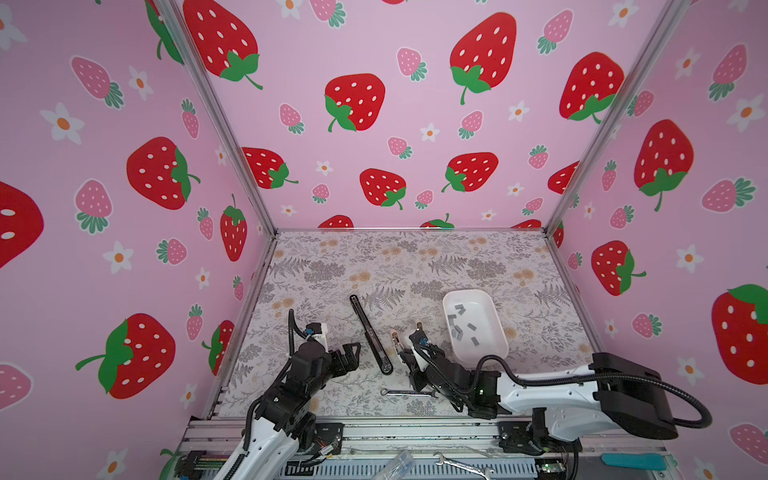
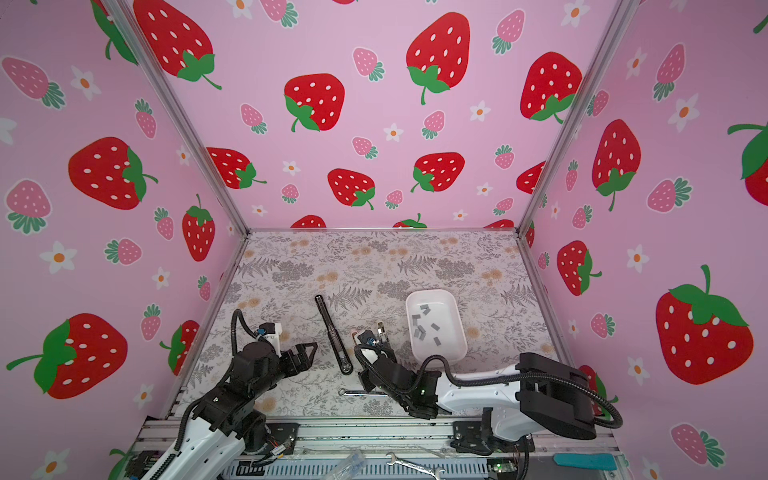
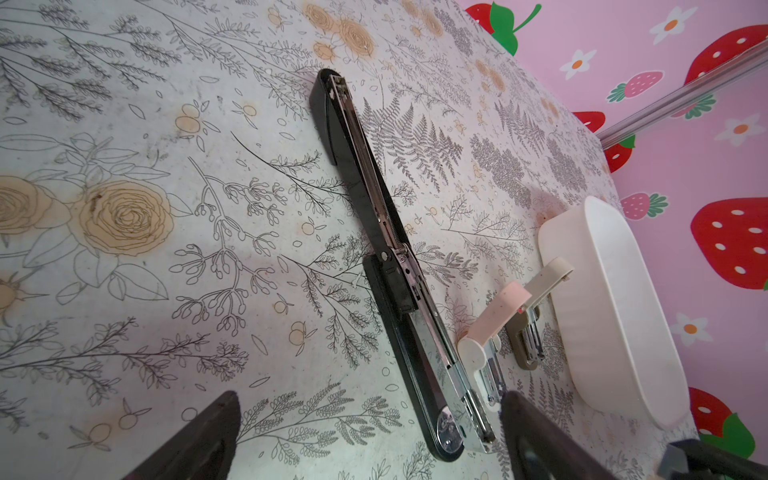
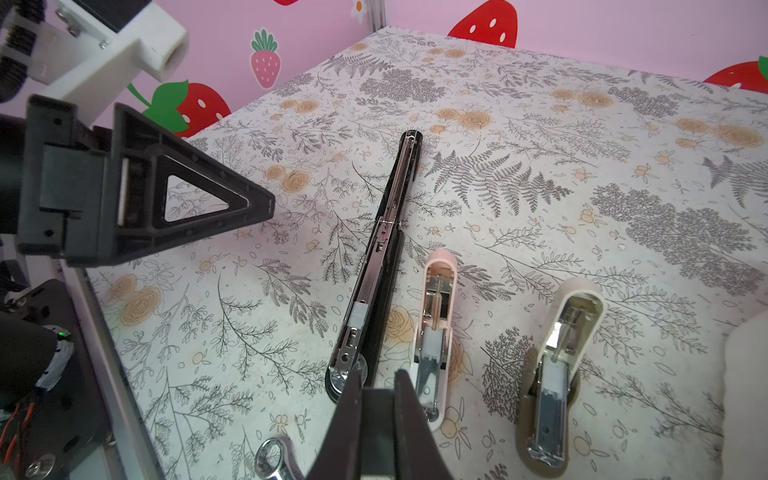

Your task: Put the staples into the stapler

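Well, the left gripper (image 1: 355, 354) hung with its jaws spread wide beside the long black stapler (image 1: 371, 336), which lay opened flat. The right gripper (image 4: 379, 380) was pressed together near the pink mini stapler (image 4: 436, 332). The staples (image 1: 457, 331) lay scattered in the white tray (image 1: 492, 332).

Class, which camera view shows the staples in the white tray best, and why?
A top view: looking down into the white tray, it shows the grey staples scattered on its floor; both top views do. The left wrist view shows the tray's walls and rim, but no staples. The right wrist view shows just a sliver of it, no staples.
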### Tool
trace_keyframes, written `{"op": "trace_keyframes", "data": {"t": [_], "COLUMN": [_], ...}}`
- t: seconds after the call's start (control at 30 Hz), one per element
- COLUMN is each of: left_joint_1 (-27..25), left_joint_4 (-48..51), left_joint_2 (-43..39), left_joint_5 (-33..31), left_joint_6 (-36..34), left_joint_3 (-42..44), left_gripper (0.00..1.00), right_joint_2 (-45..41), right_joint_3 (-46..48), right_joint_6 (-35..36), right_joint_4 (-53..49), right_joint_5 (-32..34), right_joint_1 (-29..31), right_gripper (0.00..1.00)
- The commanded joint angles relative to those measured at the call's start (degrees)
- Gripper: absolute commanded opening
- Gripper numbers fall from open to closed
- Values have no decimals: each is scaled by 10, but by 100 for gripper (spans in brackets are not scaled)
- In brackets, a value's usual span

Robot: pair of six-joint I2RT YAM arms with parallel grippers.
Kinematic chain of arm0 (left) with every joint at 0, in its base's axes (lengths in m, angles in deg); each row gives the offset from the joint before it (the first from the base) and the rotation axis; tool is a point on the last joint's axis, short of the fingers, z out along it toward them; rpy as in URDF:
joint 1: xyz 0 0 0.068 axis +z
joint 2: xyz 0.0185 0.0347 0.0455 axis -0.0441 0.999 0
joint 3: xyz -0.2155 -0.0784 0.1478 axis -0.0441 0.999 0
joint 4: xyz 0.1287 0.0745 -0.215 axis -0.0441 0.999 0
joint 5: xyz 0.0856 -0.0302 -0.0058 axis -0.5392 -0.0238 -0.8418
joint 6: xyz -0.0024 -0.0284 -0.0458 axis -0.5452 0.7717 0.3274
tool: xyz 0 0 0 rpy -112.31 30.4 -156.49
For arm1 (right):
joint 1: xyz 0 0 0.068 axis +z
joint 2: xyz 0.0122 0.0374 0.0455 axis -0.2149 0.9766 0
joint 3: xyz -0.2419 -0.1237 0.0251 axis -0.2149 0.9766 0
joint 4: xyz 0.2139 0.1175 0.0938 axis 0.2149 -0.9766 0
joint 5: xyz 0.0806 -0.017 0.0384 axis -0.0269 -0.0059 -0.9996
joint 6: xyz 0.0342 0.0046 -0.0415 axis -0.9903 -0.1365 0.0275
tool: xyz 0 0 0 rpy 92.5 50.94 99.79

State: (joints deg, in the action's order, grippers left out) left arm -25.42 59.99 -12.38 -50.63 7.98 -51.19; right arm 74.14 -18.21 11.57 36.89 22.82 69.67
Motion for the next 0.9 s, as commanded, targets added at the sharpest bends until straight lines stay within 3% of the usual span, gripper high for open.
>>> {"op": "trace_keyframes", "data": {"t": [0.0,0.37,0.53,0.87], "left_joint_1": [-2,-2,-2,-2], "left_joint_4": [-7,-6,-7,-7], "left_joint_2": [-5,-5,-5,-5], "left_joint_5": [-4,-3,-2,-2], "left_joint_6": [-5,-4,-4,-4], "left_joint_3": [2,3,3,3], "left_gripper": [99,99,99,99], "right_joint_2": [16,67,92,119], "right_joint_3": [-3,-7,-12,-28], "right_joint_6": [-24,-55,-78,-68], "right_joint_4": [28,28,19,20], "right_joint_5": [2,31,3,-4], "right_joint_1": [3,0,-39,-49], "right_gripper": [7,8,8,7]}}
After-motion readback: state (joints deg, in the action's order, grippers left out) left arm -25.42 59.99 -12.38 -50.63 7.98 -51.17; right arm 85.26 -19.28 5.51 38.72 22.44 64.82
